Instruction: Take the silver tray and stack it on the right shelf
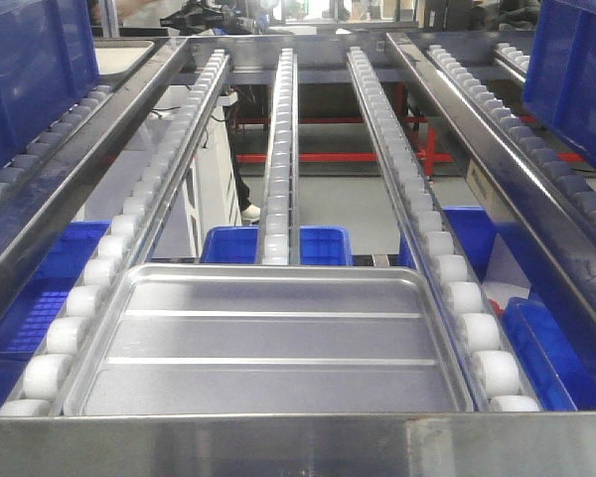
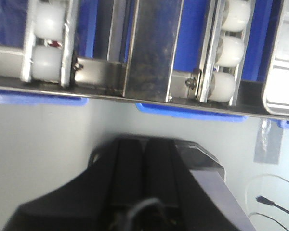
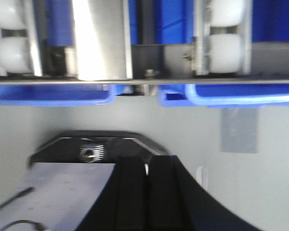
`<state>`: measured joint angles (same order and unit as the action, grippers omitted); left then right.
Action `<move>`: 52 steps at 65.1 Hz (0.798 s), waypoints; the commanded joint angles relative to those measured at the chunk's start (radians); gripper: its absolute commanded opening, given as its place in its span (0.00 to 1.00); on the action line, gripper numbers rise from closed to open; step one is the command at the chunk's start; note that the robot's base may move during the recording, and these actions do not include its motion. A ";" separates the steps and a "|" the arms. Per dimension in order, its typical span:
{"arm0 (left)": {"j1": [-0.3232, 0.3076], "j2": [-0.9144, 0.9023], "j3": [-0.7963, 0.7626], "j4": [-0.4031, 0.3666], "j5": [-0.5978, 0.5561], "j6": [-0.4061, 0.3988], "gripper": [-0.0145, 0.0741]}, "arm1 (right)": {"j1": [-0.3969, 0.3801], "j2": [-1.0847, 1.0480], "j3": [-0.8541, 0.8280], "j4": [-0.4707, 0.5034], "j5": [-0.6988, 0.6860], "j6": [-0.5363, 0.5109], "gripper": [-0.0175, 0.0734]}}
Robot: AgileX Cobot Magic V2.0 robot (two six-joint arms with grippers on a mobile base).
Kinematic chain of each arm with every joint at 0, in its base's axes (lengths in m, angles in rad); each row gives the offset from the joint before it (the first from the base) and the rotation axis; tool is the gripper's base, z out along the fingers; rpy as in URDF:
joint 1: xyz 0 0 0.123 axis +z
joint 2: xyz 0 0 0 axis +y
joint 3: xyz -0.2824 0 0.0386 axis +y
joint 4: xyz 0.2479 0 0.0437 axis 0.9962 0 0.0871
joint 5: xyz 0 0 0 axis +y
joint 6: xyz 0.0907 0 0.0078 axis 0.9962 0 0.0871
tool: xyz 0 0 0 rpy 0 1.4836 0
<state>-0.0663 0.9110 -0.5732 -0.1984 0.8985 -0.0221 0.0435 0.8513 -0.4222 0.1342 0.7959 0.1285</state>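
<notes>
The silver tray (image 1: 268,343) lies flat on the white rollers of the right shelf (image 1: 278,442), just behind its brushed steel front bar, with its two ridges running left to right. Neither gripper appears in the front view. In the left wrist view my left gripper (image 2: 144,142) is shut and holds nothing. It hangs below the shelf's front bar (image 2: 149,53), and a tray corner (image 2: 284,62) shows at the far right. My right gripper (image 3: 145,161) is also shut and empty, below the front bar (image 3: 101,43).
Blue plastic bins stand on the side lanes at back left (image 1: 30,70) and back right (image 1: 576,70), and more blue bins (image 1: 278,243) sit under the rails. Roller rails (image 1: 278,149) slope away behind the tray. Grey floor (image 2: 38,154) lies beneath both grippers.
</notes>
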 commanded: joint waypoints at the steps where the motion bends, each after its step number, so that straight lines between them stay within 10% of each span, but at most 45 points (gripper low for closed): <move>1: 0.002 0.042 -0.041 -0.045 -0.022 0.008 0.05 | 0.002 0.018 -0.037 0.102 -0.051 -0.010 0.25; 15: -0.100 0.071 -0.075 -0.100 -0.089 -0.008 0.06 | 0.018 0.066 -0.069 0.151 -0.041 -0.010 0.26; 32: -0.459 0.191 -0.132 0.306 -0.149 -0.563 0.06 | 0.127 0.127 -0.174 0.011 -0.146 0.167 0.28; 52: -0.646 0.441 -0.299 0.388 -0.173 -0.730 0.06 | 0.409 0.362 -0.351 -0.241 -0.217 0.506 0.28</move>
<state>-0.6926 1.3173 -0.7991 0.1573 0.7625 -0.7048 0.3892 1.1596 -0.7021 -0.0549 0.6533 0.5673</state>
